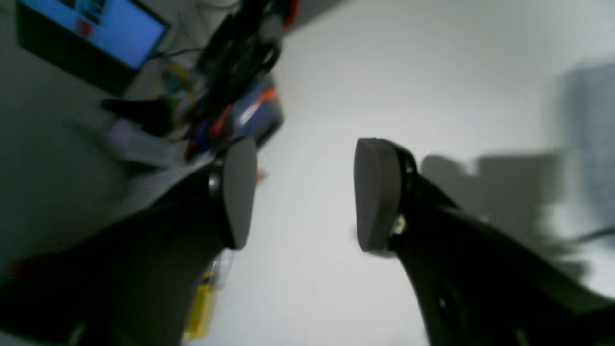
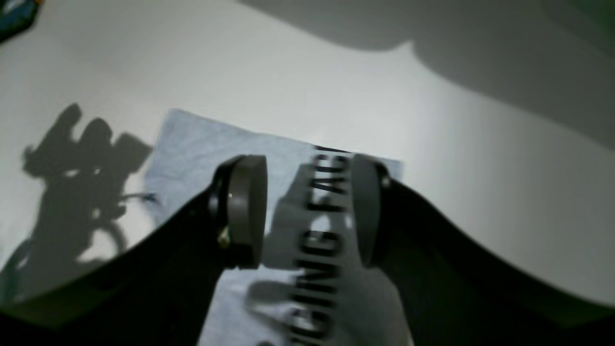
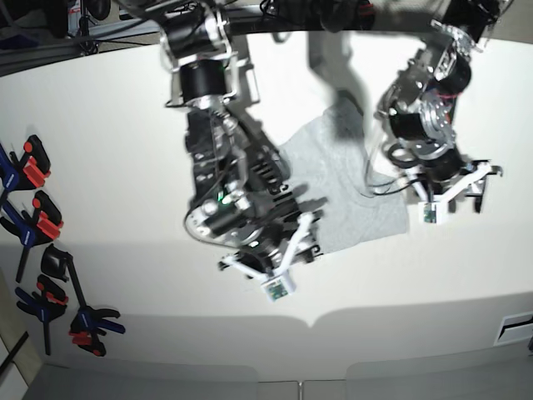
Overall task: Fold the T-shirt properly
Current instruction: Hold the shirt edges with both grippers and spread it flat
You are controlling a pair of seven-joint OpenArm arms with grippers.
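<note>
The light grey T-shirt (image 3: 350,187) lies folded into a small rectangle on the white table (image 3: 108,150), between the two arms. In the right wrist view its black block lettering (image 2: 322,230) faces up. My right gripper (image 2: 310,211) is open and empty and hovers just above the lettered part of the T-shirt (image 2: 192,144). In the base view it (image 3: 291,212) is at the shirt's left edge. My left gripper (image 1: 302,192) is open and empty over bare table. In the base view it (image 3: 462,193) is just past the shirt's right edge. The left wrist view is blurred.
Several black, red and blue clamps (image 3: 33,225) lie along the table's left edge. The left wrist view shows a blue-lit monitor (image 1: 96,33) and a tangle of cables and parts (image 1: 230,86) beyond the table. The table's front edge (image 3: 308,321) is near.
</note>
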